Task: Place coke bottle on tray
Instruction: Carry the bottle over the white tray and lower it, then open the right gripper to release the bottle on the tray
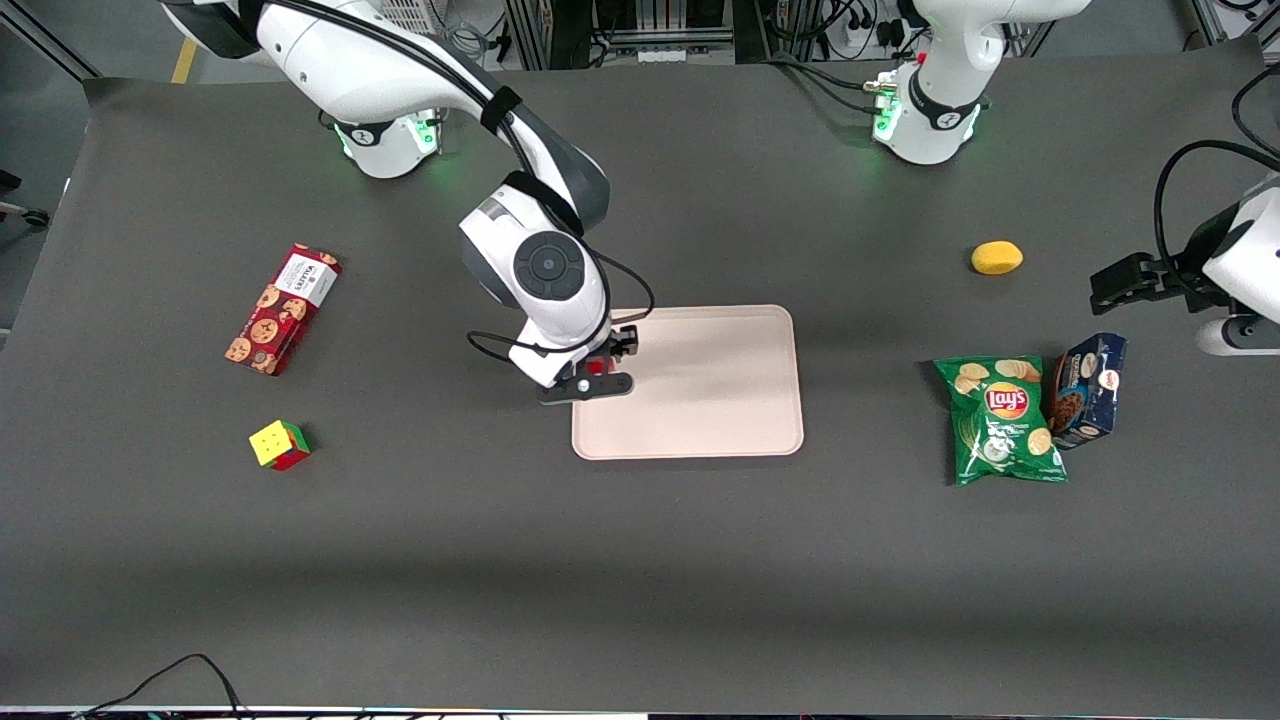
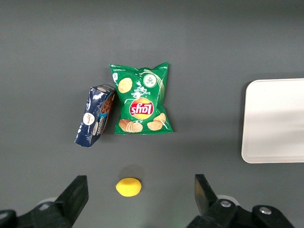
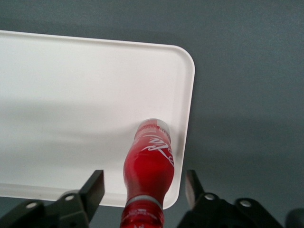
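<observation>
- A red cookie box (image 1: pixel 283 310) with cookie pictures lies flat toward the working arm's end of the table.
- A Rubik's cube (image 1: pixel 279 445) sits nearer the front camera than the cookie box.
- A green Lay's chip bag (image 1: pixel 1002 420) lies flat toward the parked arm's end.
- A dark blue cookie box (image 1: pixel 1088 389) lies just beside the chip bag.
- A yellow lemon (image 1: pixel 996 258) lies farther from the front camera than the chip bag.

In the front view the gripper (image 1: pixel 600 373) is over the tray's (image 1: pixel 700 400) edge toward the working arm. It hides nearly all of the coke bottle (image 1: pixel 596 367); only a red spot shows. In the right wrist view its fingers (image 3: pixel 95 186) stand clear of the coke bottle, whose cap is cut off, as is the tray. The left wrist view shows only one end of the tray.
</observation>
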